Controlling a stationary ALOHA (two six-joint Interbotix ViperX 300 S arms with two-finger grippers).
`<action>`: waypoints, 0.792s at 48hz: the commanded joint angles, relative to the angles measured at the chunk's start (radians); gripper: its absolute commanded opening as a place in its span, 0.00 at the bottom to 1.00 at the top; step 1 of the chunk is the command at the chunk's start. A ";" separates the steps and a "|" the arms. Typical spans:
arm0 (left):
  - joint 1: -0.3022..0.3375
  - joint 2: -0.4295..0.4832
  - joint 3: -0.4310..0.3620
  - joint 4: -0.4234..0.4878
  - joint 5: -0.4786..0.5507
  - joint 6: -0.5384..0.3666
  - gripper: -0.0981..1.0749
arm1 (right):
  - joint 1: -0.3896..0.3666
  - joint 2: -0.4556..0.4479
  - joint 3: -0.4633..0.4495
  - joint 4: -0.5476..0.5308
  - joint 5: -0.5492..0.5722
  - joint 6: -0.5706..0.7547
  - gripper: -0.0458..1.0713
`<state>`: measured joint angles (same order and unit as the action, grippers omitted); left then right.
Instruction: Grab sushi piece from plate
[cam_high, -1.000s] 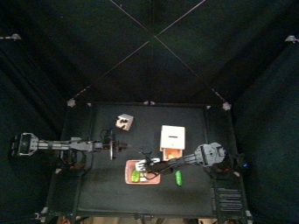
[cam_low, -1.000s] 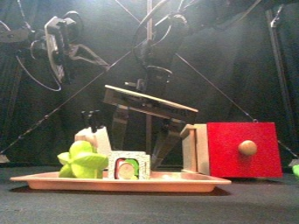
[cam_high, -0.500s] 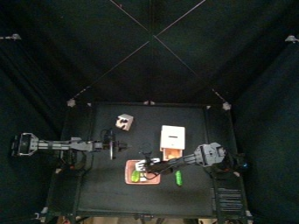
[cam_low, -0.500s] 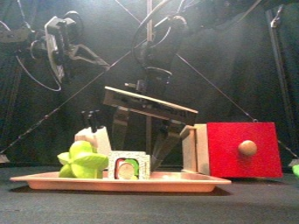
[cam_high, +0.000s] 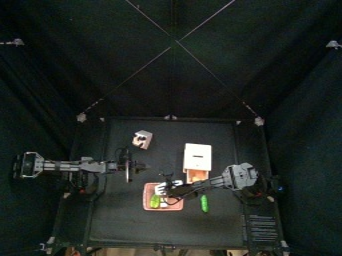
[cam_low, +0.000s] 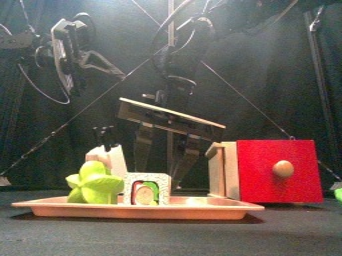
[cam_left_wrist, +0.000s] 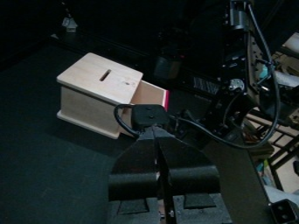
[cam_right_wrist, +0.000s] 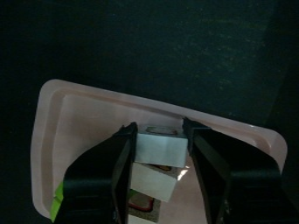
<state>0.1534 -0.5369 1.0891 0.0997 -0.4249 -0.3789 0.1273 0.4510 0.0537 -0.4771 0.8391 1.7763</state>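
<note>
The salmon-pink plate (cam_high: 154, 203) (cam_low: 201, 208) (cam_right_wrist: 82, 114) lies at the table's front middle. It carries a white sushi piece (cam_right_wrist: 158, 150), a green-filled roll (cam_low: 147, 190) and a green garnish (cam_low: 90, 184). My right gripper (cam_high: 170, 186) (cam_low: 167, 165) (cam_right_wrist: 162, 133) reaches down onto the plate from the right. Its jaws stand open on either side of the white sushi piece, very near its sides; I cannot tell whether they touch it. More pieces (cam_right_wrist: 149, 181) lie in a row in front of it. My left gripper (cam_high: 130, 165) (cam_left_wrist: 160, 150) rests shut at the left, off the plate.
A cream-white box stands behind the plate, to the right. A small grey-and-pink box (cam_high: 143, 137) (cam_left_wrist: 105, 87) sits further back left. The box's red drawer front with a round knob (cam_low: 274, 170) stands to the plate's right, and a green item (cam_high: 205, 203) lies beside the plate.
The right gripper's jaws have drawn closer together around the white sushi piece. The left arm has not moved.
</note>
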 joint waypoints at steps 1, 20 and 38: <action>0.003 -0.003 -0.012 -0.002 -0.005 0.002 0.29 | -0.006 -0.025 -0.021 -0.002 -0.003 0.002 0.49; 0.003 -0.002 -0.014 -0.002 -0.005 0.002 0.29 | -0.006 -0.044 -0.023 -0.021 -0.003 0.002 0.49; 0.003 -0.003 -0.012 -0.002 -0.006 0.002 0.29 | -0.003 -0.054 -0.026 -0.035 -0.003 0.002 0.49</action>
<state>0.1534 -0.5384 1.0891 0.0997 -0.4249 -0.3789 0.1273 0.4510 0.0522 -0.5001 0.8376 1.7763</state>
